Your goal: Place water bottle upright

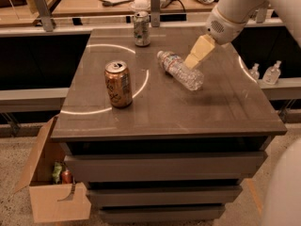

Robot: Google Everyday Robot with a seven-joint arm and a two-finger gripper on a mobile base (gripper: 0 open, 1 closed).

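Because the water bottle (181,71) lies on its side, a little far of the middle of the table (211,112) with its white cap pointing far left, it is free to roll, and a touch from the gripper (193,61) that lands off centre would likely push it away rather than catch it. The gripper hangs just above the bottle's right end, reaching down from the arm (235,8) at the far right; whether it is spread or pressed together cannot be told. The thin ribbed plastic may buckle under a hard squeeze, and a hold near one end could let the bottle swing or slip while it is tipped up. The copper can (118,84) stands well apart to the left and a second can (141,28) at the far edge, so neither seems to be in the way. The table top is dark, smooth and glossy, so the bottle would slide easily. Drawers (160,166) sit below, an open cardboard box (51,192) stands on the floor at the near left, two small bottles (272,72) rest on a ledge to the right, and a counter (84,6) with papers runs behind.
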